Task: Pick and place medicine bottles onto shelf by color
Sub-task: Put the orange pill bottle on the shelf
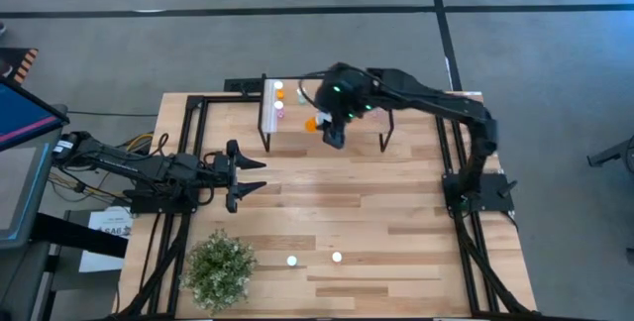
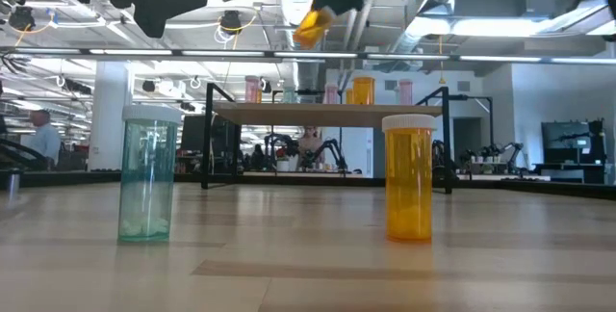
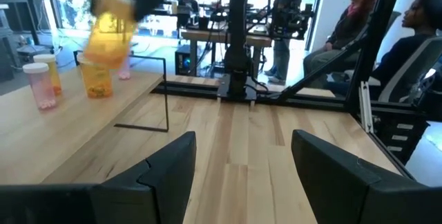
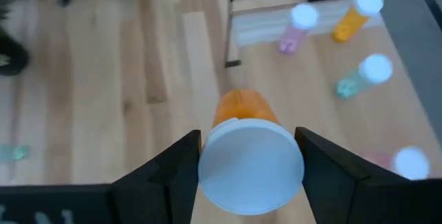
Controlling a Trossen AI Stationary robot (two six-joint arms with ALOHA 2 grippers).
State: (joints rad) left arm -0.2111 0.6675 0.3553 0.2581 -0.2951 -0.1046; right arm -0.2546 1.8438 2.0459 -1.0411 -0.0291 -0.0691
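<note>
Step in hand: an orange bottle (image 4: 243, 117) is being carried to the shelf (image 1: 352, 123) by the right gripper (image 1: 335, 131); judged from the lie of things, the placing is not yet done.

Right gripper: it is held above the shelf's middle, near the edge that faces the plant (image 1: 220, 269); the white cap is pinched between its two fingers (image 4: 169, 172), with the orange body hanging below, tilted in the low view.

Carried bottle: it is seen clear of the shelf top, above it and apart from the bottles already standing there.

On the shelf: a few small bottles are stood near the white-strip end, among them an orange one (image 1: 278, 90), a pink one (image 1: 278, 106) and a pale green one (image 4: 359, 79).

Off the shelf: a green bottle (image 2: 146, 173) and another orange bottle (image 2: 409, 178) are left upright on the table (image 1: 396, 212), well apart from the shelf, on the plant's side.

Left gripper (image 1: 248, 176): it is parked over the table between the plant and the shelf, with its fingers part open and nothing between them.

Next move, as judged: the carried bottle needs to be lowered upright beside the orange one on the shelf, then released; a tilted set-down could tip it or knock its neighbours.
</note>
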